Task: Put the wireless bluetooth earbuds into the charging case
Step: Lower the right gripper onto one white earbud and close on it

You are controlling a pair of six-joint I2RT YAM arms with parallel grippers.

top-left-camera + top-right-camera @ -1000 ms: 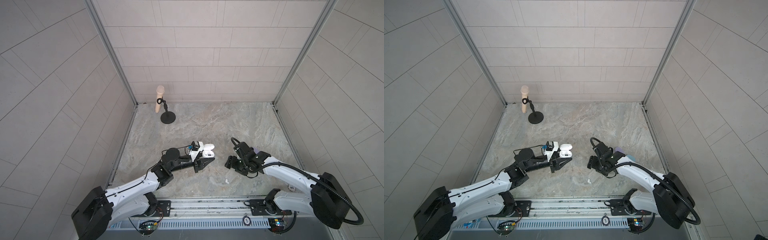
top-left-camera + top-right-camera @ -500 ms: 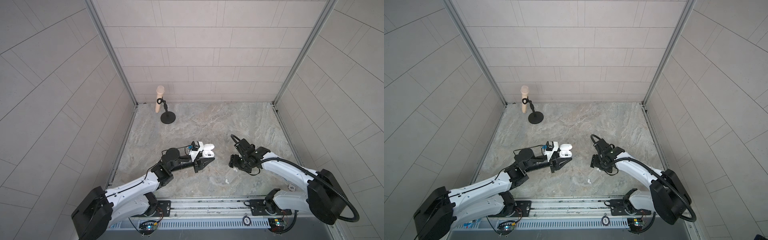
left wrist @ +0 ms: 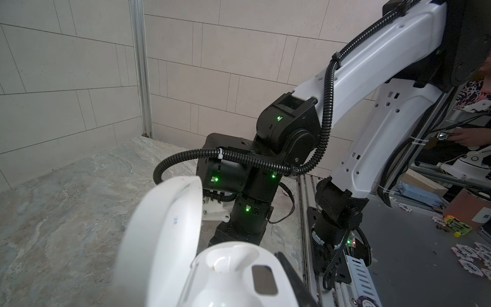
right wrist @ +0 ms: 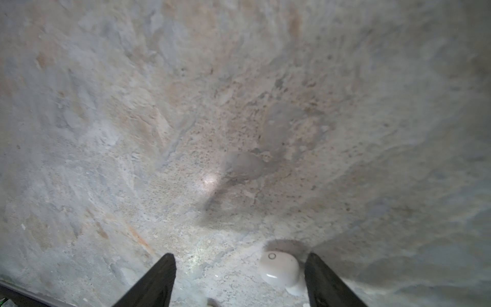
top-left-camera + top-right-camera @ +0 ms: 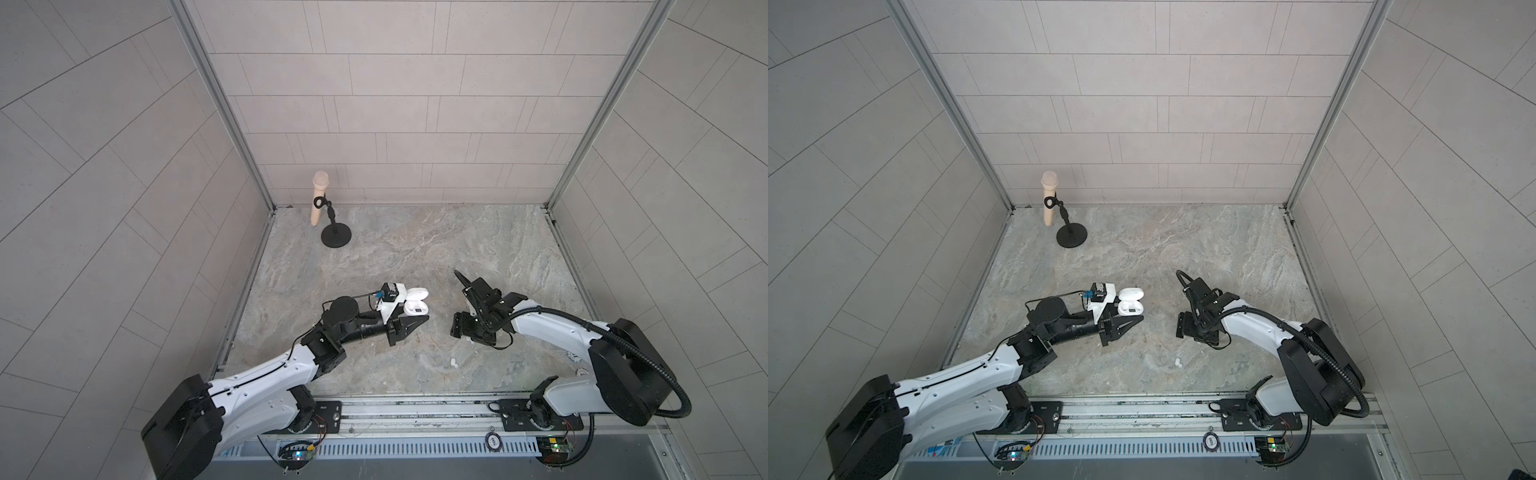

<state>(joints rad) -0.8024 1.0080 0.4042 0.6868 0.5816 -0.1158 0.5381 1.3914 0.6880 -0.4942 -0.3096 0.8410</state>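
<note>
The white charging case [image 5: 415, 306] [image 5: 1129, 306] is held above the table with its lid swung open. My left gripper [image 5: 417, 322] is shut on it. In the left wrist view the case [image 3: 233, 271] fills the foreground, showing an empty well, with one black finger [image 3: 291, 273] against its side. My right gripper [image 5: 467, 332] points down at the table, open. In the right wrist view a white earbud [image 4: 280, 268] lies on the stone between the fingers of the right gripper [image 4: 240, 256], close to one finger. Another small white bud [image 5: 454, 363] [image 5: 1178, 362] lies nearer the front edge.
A beige microphone-shaped object [image 5: 319, 201] on a black stand [image 5: 336, 239] is at the back left corner. Tiled walls close in three sides. A metal rail [image 5: 415, 409] runs along the front. Poker chips [image 3: 475, 252] lie off the table beyond the right arm's base.
The right gripper shifted a little and came back down toward the table, staying open. The left arm has held still with the case.
</note>
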